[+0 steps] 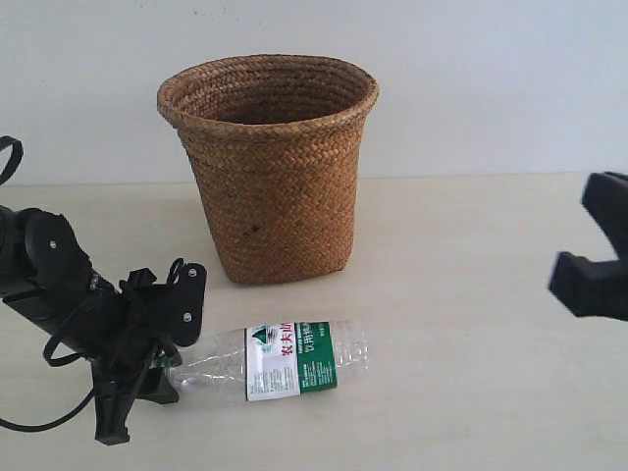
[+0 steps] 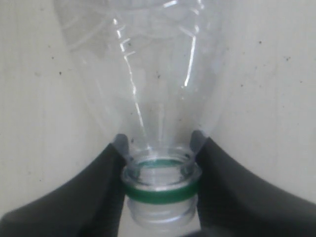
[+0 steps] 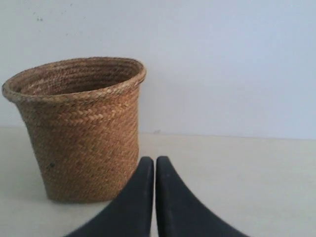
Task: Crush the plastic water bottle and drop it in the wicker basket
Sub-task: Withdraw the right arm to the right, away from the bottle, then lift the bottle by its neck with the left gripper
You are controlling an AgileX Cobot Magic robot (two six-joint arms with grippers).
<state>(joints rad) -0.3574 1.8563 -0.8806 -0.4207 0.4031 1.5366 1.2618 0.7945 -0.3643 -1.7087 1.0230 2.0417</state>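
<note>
The left gripper [image 2: 160,142] grips the neck of the small clear plastic water bottle [image 1: 285,359] with a green-and-white label. The bottle lies on its side on the pale desk [image 1: 471,324], its body pointing away from this gripper. The tall brown woven wicker basket [image 1: 270,167] stands upright just beyond. The right gripper [image 3: 154,165], pressed together and empty, hangs well apart, facing the basket.
</note>
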